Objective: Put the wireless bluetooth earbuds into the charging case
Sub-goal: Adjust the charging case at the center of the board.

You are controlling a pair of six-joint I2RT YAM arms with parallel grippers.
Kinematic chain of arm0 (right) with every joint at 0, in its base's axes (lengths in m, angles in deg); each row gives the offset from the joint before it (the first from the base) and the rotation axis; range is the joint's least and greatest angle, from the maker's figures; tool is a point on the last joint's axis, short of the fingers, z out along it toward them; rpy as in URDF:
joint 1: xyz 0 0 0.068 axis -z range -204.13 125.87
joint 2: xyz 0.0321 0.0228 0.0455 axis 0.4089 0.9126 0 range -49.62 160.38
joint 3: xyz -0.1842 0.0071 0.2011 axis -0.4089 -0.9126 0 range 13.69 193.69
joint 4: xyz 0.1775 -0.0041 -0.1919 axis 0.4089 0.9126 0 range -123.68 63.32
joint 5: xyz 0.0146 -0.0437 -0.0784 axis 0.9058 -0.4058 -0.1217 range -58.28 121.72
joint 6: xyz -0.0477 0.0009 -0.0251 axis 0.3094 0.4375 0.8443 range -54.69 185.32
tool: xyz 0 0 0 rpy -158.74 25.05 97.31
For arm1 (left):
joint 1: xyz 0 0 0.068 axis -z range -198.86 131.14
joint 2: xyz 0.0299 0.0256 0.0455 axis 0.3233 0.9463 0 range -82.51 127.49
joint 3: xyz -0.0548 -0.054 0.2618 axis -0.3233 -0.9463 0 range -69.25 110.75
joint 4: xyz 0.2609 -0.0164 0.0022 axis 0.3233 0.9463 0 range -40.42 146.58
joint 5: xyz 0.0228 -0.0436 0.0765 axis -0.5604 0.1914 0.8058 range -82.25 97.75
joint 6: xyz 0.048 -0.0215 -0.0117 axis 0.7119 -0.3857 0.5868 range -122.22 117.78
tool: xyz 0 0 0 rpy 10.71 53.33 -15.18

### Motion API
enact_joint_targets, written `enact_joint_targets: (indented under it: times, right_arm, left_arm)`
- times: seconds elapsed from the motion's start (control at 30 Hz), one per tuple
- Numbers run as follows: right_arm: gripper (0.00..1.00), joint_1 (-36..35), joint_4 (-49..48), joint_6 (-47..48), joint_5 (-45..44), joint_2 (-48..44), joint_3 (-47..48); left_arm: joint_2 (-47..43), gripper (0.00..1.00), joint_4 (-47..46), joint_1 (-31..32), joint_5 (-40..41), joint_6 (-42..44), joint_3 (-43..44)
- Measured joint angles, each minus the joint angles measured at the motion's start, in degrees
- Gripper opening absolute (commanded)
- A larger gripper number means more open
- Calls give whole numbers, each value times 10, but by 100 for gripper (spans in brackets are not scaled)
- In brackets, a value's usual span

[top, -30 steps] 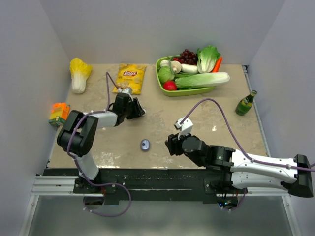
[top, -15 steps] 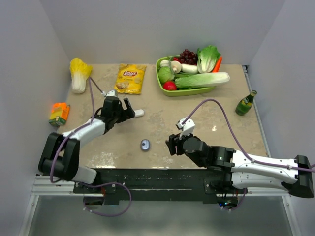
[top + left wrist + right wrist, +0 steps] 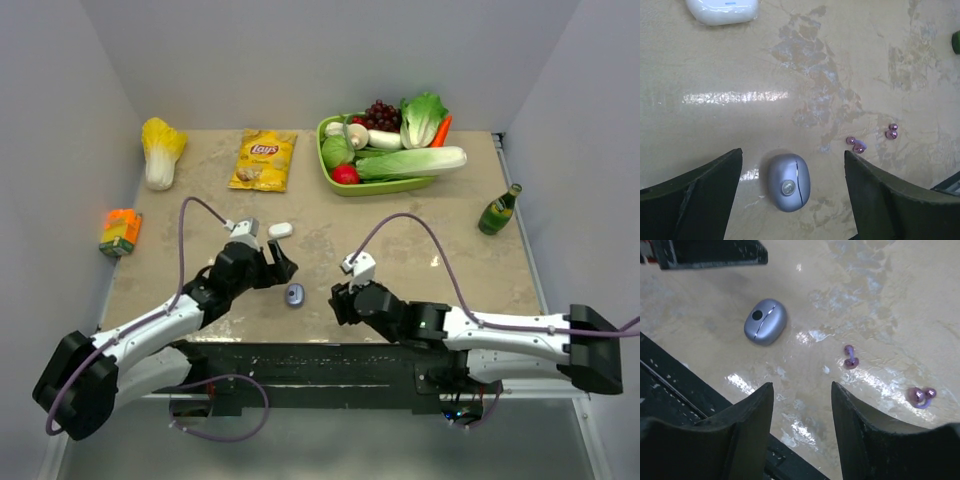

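From my seat nothing is in a case yet, so the job looks barely begun. Starting at the left, my left fingers (image 3: 700,195) are spread wide with nothing between them, and they hang low over the counter (image 3: 330,225). Just beyond them, toward the back, lies the white case (image 3: 280,230), which looks shut. I can't find any white buds in any view, so whether they sit inside it or somewhere out of sight I can't tell. Next comes the small lilac-grey case (image 3: 788,182), lying flat on the counter in the open span of the left fingers as the left wrist camera sees it, apart from both. Its seam reads as closed (a thin line across the shell with no gap showing), so I judge it has to be opened before anything goes in. To its right two lilac buds rest loose on the bare counter, the nearer bud (image 3: 850,357) close to the case and the farther bud (image 3: 921,396) a little further off. They are too small to pick out from the overhead camera. Furthest right, my right fingers (image 3: 730,440) stand partly open and hold nothing, hovering near the counter's front edge with the nearer bud just ahead of the gap. What's left, as I see it, is everything: open a case, pick up each bud and seat it.
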Motion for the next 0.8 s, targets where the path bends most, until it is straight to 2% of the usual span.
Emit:
enact_joint_targets:
  times: [0.07,0.1,0.2,0.37,0.47,0.57,0.7,0.8]
  right_arm:
    - [36,0,-17,3,25,47,1]
    - [28,0,-25,5,38,72,1]
    - [14,0,-53,10,69,126,2]
    - [0,0,-129,11,123,218,7]
    - [0,0,-165,10,150,270,23]
    - [0,0,-192,10,167,313,46]
    - [0,0,-216,8,177,356,76]
    - [0,3,-220,5,176,384,101]
  left_arm:
    - [-17,87,7,8,16,-4,-8]
    - [-29,87,9,8,25,-7,-16]
    - [-70,88,27,9,51,-20,-47]
    - [-136,86,68,9,93,-40,-76]
    - [-178,80,80,9,108,-50,-89]
    - [-219,79,93,9,125,-55,-101]
    - [-260,96,115,9,150,-64,-107]
    - [-278,100,127,9,163,-73,-114]
